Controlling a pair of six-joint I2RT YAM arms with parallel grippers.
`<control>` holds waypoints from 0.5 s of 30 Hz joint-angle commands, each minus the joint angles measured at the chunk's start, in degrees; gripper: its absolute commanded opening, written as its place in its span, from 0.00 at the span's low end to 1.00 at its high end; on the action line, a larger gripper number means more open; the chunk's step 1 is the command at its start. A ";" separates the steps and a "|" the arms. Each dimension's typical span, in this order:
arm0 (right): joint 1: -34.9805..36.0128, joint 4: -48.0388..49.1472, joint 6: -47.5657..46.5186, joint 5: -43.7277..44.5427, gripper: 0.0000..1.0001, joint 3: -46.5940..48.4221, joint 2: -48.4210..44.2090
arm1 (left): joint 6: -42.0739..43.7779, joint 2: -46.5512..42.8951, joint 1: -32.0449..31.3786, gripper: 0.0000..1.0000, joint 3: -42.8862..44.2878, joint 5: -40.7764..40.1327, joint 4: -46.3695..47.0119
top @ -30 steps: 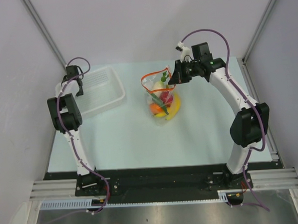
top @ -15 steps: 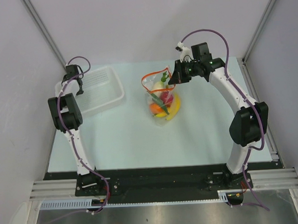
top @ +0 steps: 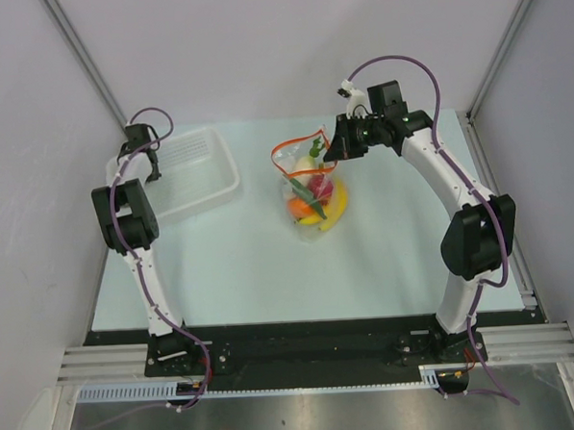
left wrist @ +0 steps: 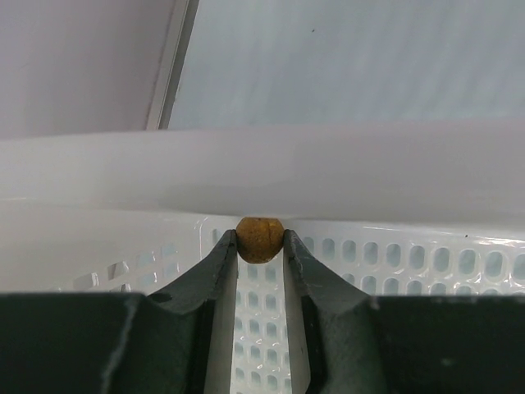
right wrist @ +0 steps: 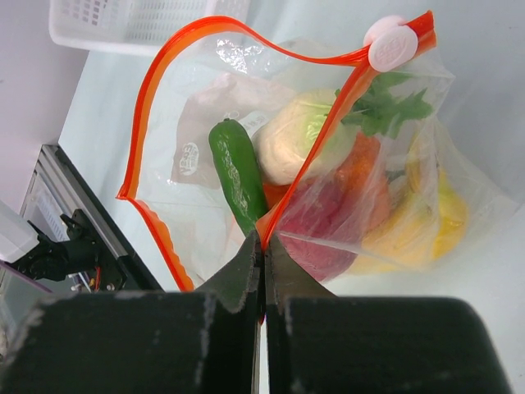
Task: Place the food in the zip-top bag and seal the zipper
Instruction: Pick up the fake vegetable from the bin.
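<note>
Top external: zip-top bag [top: 310,190] on the surface [top: 271,274], stuffed with food [top: 315,199], long axis 12 to 6, mouth at the 12 o'clock end. Right claw [top: 330,155] pinched tight on the zipper [right wrist: 143,115], propping that mouth open. Over the tray [top: 231,170], left claw [left wrist: 260,243] nipping a small brownish ball [left wrist: 260,234]. Bag mouth at 3 o'clock from it, well apart; probably needs carrying across.

No text, brand or number readable in any view. Only a small round printed mark [right wrist: 190,154] seen through the clear bag [right wrist: 187,215], beside the green pepper [right wrist: 236,176]; too small and blurred to read, and unclear whether on the bag itself or on something inside.
</note>
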 commanded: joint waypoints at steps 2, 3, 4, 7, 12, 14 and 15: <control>-0.14 1.78 -0.19 -1.17 0.00 2.99 -0.07 | -2.60 -6.18 -0.01 0.20 -1.21 4.94 0.24; -0.14 1.61 -0.28 -1.17 0.00 2.99 -0.07 | -2.68 -7.59 -0.53 0.20 -2.69 5.47 0.41; -0.14 1.52 -0.37 -1.17 0.00 2.99 -0.07 | -2.51 -11.26 -0.97 0.18 -3.84 6.17 0.59; -0.31 0.99 -0.81 -1.34 0.00 2.73 -0.25 | -1.99 -20.56 -3.52 0.18 -9.46 10.64 2.87; -0.40 0.82 -1.16 -1.43 0.00 2.20 -1.03 | 0.12 -33.42 -12.02 0.19 -15.27 26.50 2.79; -0.31 0.99 -1.25 -1.26 0.00 1.85 -1.30 | 0.74 -37.46 -16.25 0.20 -15.45 29.63 2.00; -0.31 1.17 -1.16 -1.25 0.00 1.76 -1.65 | 0.83 -38.35 -19.75 0.20 -14.93 31.64 0.51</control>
